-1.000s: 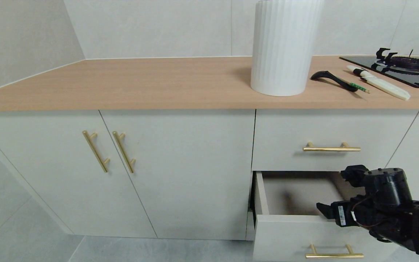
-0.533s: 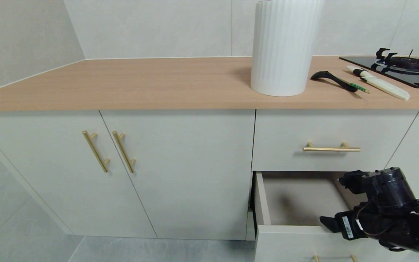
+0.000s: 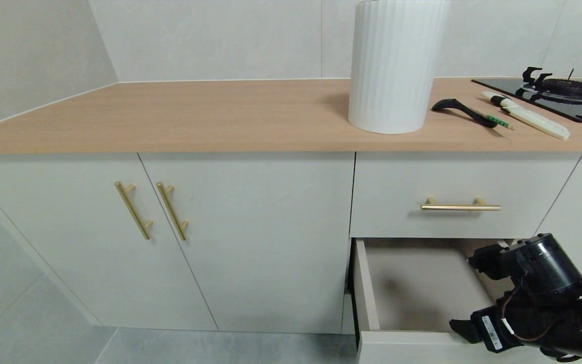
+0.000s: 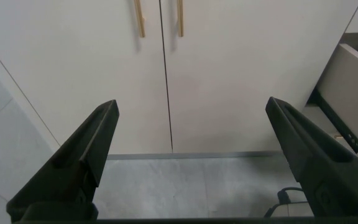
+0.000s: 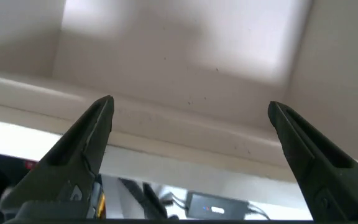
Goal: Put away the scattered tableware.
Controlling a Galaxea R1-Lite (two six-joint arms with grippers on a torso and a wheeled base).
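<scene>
Scattered tableware lies on the wooden counter (image 3: 195,114) at the right: a black spoon (image 3: 463,110), a green-tipped pair of chopsticks (image 3: 499,121) and a white knife (image 3: 531,120). Below them the lower drawer (image 3: 366,288) stands pulled out, with nothing visible inside. My right gripper (image 3: 473,293) is open at the drawer's front right corner, fingers spread above the front panel. The right wrist view looks between the right gripper (image 5: 190,106) onto the drawer's front rim (image 5: 166,127) and bare bottom. My left gripper (image 4: 191,104) is open, low before the cabinet doors (image 4: 229,74).
A tall white ribbed container (image 3: 394,65) stands on the counter left of the tableware. A black gas stove (image 3: 564,93) sits at the far right. The upper drawer (image 3: 460,206) is closed. Double doors with gold handles (image 3: 172,210) are closed at the left.
The lower drawer has slid farther out toward me. My right gripper has moved back along with its front panel, staying open.
</scene>
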